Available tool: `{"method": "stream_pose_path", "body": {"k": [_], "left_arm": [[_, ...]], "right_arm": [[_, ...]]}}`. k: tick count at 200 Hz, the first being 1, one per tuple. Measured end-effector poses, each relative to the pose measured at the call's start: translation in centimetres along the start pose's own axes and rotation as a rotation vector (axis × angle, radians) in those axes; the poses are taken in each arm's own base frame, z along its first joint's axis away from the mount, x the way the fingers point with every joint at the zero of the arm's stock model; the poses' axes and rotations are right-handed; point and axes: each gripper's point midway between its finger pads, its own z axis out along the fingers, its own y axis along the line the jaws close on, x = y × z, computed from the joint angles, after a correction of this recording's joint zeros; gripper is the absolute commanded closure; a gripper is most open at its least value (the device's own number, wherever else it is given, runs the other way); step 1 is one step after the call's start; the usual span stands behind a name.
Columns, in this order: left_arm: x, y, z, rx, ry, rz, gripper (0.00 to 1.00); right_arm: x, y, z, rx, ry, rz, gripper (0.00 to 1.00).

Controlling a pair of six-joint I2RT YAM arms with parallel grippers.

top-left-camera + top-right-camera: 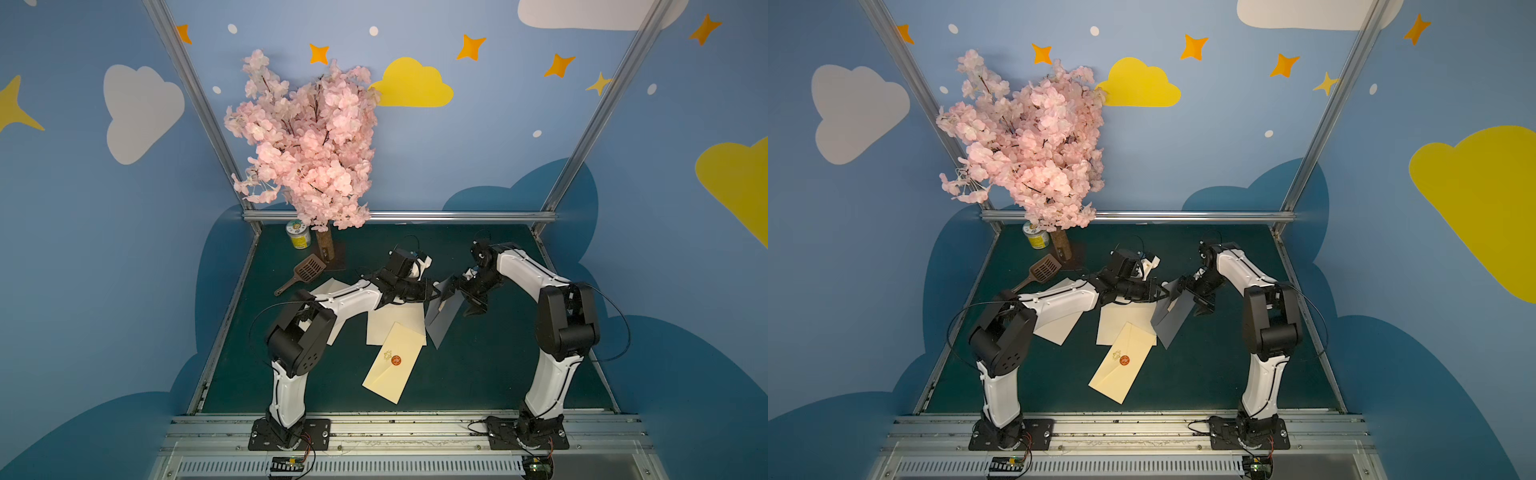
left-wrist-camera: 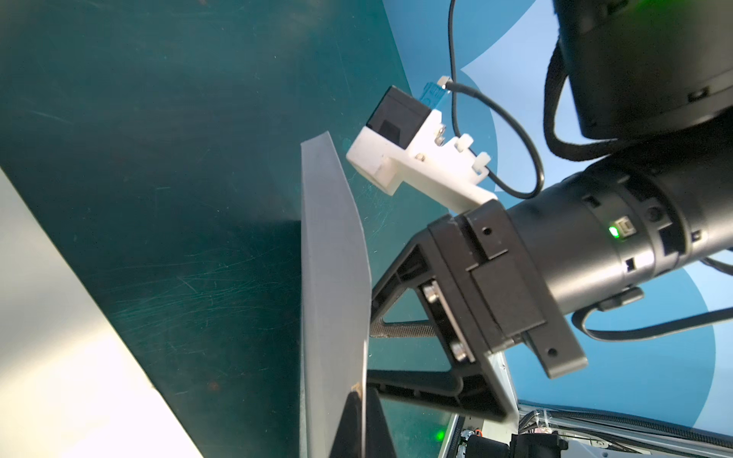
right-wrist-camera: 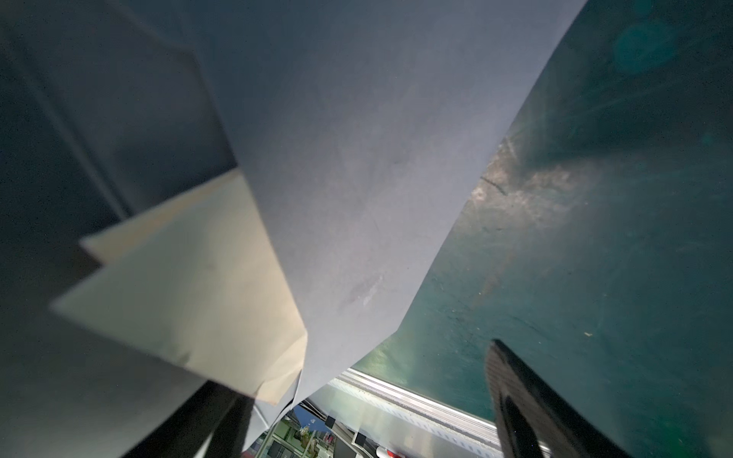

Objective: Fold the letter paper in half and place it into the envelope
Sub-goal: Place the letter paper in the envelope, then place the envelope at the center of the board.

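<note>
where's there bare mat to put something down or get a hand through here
Widest bare mat: the front, between the sealed envelope and the right arm. Also the far strip by the back rail, right of the tree. Crowded: far left corner with can and scoop, and the middle, with cream sheets and the raised grey paper.

At the rear left of the surface [image 1: 498, 365] a tree [image 1: 307, 137] is stood, with a can [image 1: 298, 235] just beside it on the left and a scoop [image 1: 305, 270] laid before both. Near the centre, a sealed envelope [image 1: 392, 361] is laid partly over a sheet [image 1: 395, 322] behind it. A second sheet [image 1: 326, 289] is found further left. To the right, a raised envelope [image 1: 446, 320] is held off the surface by the left pincer [image 1: 436, 291], with a folded paper [image 3: 190, 285] partly within it and the right pincer [image 1: 463, 297] just beside it.
</note>
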Motion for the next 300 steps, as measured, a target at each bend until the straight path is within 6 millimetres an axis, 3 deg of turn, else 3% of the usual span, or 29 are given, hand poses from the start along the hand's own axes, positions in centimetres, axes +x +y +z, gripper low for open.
{"method": "stream_pose_path", "body": {"k": [71, 138, 204, 224, 252, 275, 300], "left_arm": [[-0.2, -0.2, 0.0, 0.008, -0.005, -0.001, 0.97], [-0.1, -0.2, 0.0, 0.006, -0.005, -0.012, 0.97], [-0.4, -0.3, -0.2, -0.011, -0.004, -0.020, 0.97], [-1.2, -0.7, -0.3, -0.023, -0.014, -0.020, 0.97], [-2.2, -0.6, -0.4, -0.048, -0.043, -0.021, 0.97], [-2.0, 0.6, 0.0, -0.070, -0.055, -0.059, 0.97], [-1.0, 2.6, 0.5, -0.095, -0.064, -0.122, 0.97]], "right_arm": [[-0.7, -0.5, -0.8, 0.011, -0.036, -0.012, 0.11], [-3.3, -1.2, 0.0, 0.031, -0.036, 0.019, 0.11], [-3.5, -1.1, -0.3, 0.039, -0.039, 0.005, 0.11], [-3.2, -0.6, -1.4, 0.027, -0.064, -0.010, 0.11], [-2.3, 0.8, -4.6, -0.011, -0.137, -0.049, 0.11], [-1.6, 1.7, -6.7, -0.043, -0.186, -0.075, 0.11], [-1.5, 1.7, -7.0, -0.051, -0.192, -0.075, 0.11]]}}
